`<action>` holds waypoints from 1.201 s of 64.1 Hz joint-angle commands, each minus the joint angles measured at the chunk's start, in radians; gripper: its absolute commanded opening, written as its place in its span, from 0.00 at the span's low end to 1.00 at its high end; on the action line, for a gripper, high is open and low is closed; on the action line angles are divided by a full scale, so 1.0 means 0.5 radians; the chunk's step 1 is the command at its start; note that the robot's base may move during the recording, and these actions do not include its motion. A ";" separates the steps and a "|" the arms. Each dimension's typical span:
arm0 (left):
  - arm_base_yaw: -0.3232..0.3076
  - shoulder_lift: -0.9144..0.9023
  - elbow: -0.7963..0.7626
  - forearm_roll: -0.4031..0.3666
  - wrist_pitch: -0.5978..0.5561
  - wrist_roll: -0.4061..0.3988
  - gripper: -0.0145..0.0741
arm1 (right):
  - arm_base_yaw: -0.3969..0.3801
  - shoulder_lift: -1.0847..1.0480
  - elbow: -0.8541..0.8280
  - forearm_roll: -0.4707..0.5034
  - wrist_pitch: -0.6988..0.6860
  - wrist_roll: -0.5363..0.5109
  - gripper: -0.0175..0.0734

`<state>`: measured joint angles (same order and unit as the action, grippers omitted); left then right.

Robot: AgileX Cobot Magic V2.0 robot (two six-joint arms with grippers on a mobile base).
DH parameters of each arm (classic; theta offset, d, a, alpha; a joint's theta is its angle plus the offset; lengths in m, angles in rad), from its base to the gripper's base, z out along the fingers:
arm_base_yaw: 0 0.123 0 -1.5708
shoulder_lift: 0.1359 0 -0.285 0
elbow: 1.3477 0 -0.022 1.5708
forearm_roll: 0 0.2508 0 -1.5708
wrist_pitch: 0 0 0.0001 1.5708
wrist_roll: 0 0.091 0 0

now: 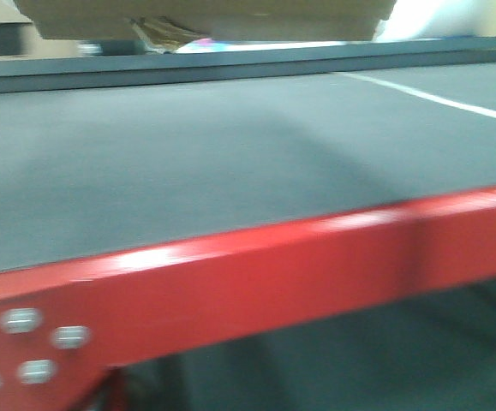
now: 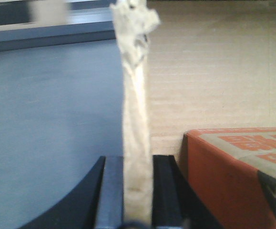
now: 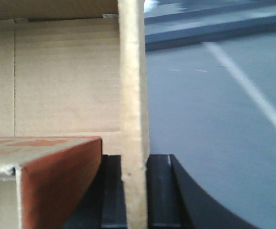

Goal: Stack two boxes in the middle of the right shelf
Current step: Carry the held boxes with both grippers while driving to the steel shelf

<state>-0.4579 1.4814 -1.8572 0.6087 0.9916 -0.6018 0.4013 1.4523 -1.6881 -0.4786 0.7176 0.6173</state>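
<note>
The left claw [image 2: 138,161] is clenched on the frayed upper edge of one wall of an open cardboard box [image 2: 214,71]. The wall stands pinched between its two dark fingers. The right claw [image 3: 135,160] is clamped the same way on another wall of that box [image 3: 61,76]. Inside lies a red box [image 2: 223,181] with orange print on its pale top, near each gripped wall [image 3: 56,186].

In the front view only the bottom of the cardboard box [image 1: 205,17] shows, at the top edge of the frame, over the far part of the grey surface [image 1: 230,154] — whether it touches there cannot be told. A red beam [image 1: 273,282] edges the surface in front, and a white line [image 1: 436,98] crosses its right side.
</note>
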 commanded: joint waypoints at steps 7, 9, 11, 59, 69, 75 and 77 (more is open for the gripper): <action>0.011 -0.014 -0.028 0.069 -0.034 -0.009 0.04 | -0.021 -0.038 -0.025 -0.080 -0.106 0.007 0.02; 0.011 -0.014 -0.028 0.069 -0.034 -0.009 0.04 | -0.021 -0.038 -0.025 -0.080 -0.106 0.007 0.02; 0.011 -0.014 -0.028 0.069 -0.034 -0.009 0.04 | -0.021 -0.038 -0.025 -0.080 -0.106 0.007 0.02; 0.011 -0.014 -0.028 0.069 -0.034 -0.009 0.04 | -0.021 -0.038 -0.025 -0.080 -0.106 0.007 0.02; 0.011 -0.014 -0.028 0.069 -0.034 -0.009 0.04 | -0.021 -0.038 -0.025 -0.080 -0.106 0.007 0.02; 0.011 -0.014 -0.028 0.069 -0.034 -0.009 0.04 | -0.021 -0.038 -0.025 -0.080 -0.106 0.007 0.02; 0.011 -0.014 -0.028 0.069 -0.034 -0.009 0.04 | -0.021 -0.038 -0.025 -0.080 -0.106 0.007 0.02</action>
<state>-0.4579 1.4814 -1.8572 0.6087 0.9916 -0.6018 0.3990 1.4523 -1.6881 -0.4796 0.7176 0.6177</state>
